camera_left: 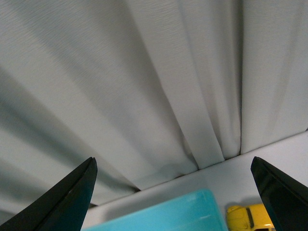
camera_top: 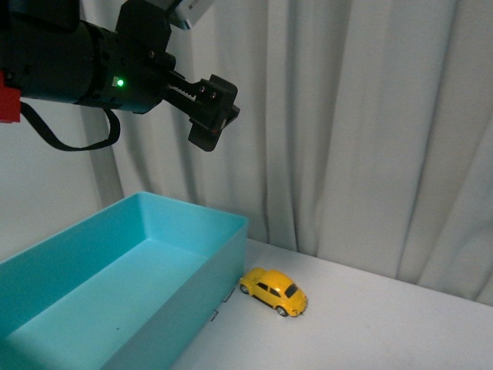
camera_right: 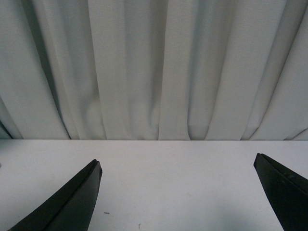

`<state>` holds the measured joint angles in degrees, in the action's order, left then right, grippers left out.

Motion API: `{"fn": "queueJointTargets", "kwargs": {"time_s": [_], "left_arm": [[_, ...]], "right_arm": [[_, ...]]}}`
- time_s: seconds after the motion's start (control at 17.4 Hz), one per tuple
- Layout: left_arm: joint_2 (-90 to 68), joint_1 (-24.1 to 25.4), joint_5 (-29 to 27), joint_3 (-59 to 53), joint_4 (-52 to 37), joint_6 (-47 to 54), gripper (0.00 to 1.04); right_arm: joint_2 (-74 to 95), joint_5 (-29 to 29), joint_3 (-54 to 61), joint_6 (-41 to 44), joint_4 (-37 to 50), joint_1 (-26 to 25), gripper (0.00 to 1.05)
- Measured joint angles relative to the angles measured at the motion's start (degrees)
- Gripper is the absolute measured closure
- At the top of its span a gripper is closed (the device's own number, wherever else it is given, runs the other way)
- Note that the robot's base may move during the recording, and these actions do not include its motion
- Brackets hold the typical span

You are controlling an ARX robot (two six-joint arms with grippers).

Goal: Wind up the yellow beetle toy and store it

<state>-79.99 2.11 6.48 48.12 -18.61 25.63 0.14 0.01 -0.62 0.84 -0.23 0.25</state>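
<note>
Left end effector (camera_left: 172, 160), beetle toy (camera_left: 247, 217) beyond

Front view crops teal bin (camera_top: 206, 287); left wrist view crops yellow beetle toy (camera_left: 245, 218).

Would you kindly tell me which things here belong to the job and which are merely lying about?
Job: yellow beetle toy; teal bin, likely its store; left end effector, open.
Merely there: white curtain; white table.
</note>
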Motion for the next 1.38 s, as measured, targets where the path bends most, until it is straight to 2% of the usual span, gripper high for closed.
{"fn": "queueJointTargets", "kwargs": {"time_s": [0.17,0.29,0.46,0.69,0.92,1.38], "left_arm": [[-10.6,-6.0,4.3,14.0,11.5,17.5,0.07],[-17.2,-9.9,3.8,21.1,22.5,31.2,0.07],[-25.1,-12.5,-3.0,27.5,37.6,50.0,0.07],[-33.0,-12.5,-9.5,33.4,45.4,64.3,0.07],[-37.8,-12.4,-10.6,36.4,47.8,66.1,0.07],[-46.8,-10.5,-12.5,40.0,48.4,61.1,0.07]], "right_arm": [[0.0,0.0,0.0,0.0,0.0,0.0,0.07],[0.0,0.0,0.0,0.0,0.0,0.0,0.07],[0.0,0.0,0.0,0.0,0.0,0.0,0.07],[0.0,0.0,0.0,0.0,0.0,0.0,0.07],[0.0,0.0,0.0,0.0,0.0,0.0,0.07],[0.0,0.0,0.0,0.0,0.0,0.0,0.07]]}}
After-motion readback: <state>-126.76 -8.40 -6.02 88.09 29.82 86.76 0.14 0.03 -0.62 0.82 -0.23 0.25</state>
